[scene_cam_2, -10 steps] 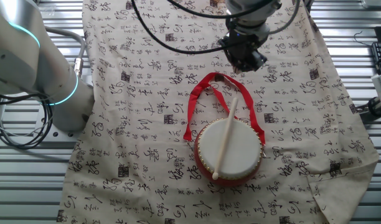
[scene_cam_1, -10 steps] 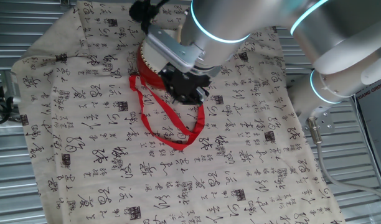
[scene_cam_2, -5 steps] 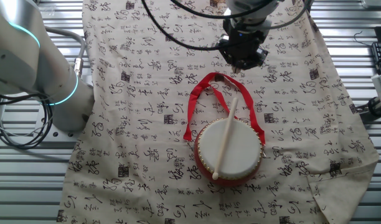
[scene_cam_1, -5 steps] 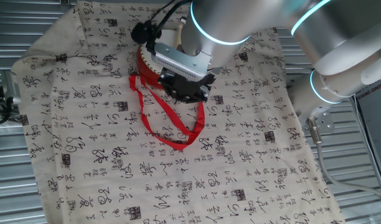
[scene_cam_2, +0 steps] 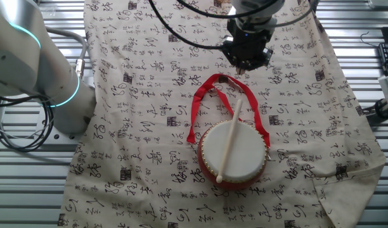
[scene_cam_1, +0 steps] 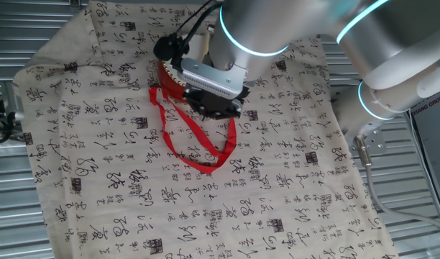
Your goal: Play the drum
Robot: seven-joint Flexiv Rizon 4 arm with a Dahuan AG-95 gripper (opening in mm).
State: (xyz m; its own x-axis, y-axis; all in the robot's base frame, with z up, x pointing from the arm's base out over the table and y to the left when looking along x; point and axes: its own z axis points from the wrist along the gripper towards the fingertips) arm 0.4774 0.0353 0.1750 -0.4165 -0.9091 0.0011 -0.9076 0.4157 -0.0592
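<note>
While the gripper (scene_cam_2: 247,57) hangs over the cloth (scene_cam_2: 137,126), the drum (scene_cam_2: 232,157) sits apart from it, nearer the camera in the other fixed view.

A pale stick (scene_cam_2: 229,140) is seen lying across the drum head, its long axis pointing roughly toward the gripper, with the upper end closest and the red ribbon (scene_cam_2: 200,104) looping between. Whether the jaws are spread or closed cannot be told. In one fixed view the drum (scene_cam_1: 170,78) is largely hidden behind the arm, and the stick is not made out.
</note>
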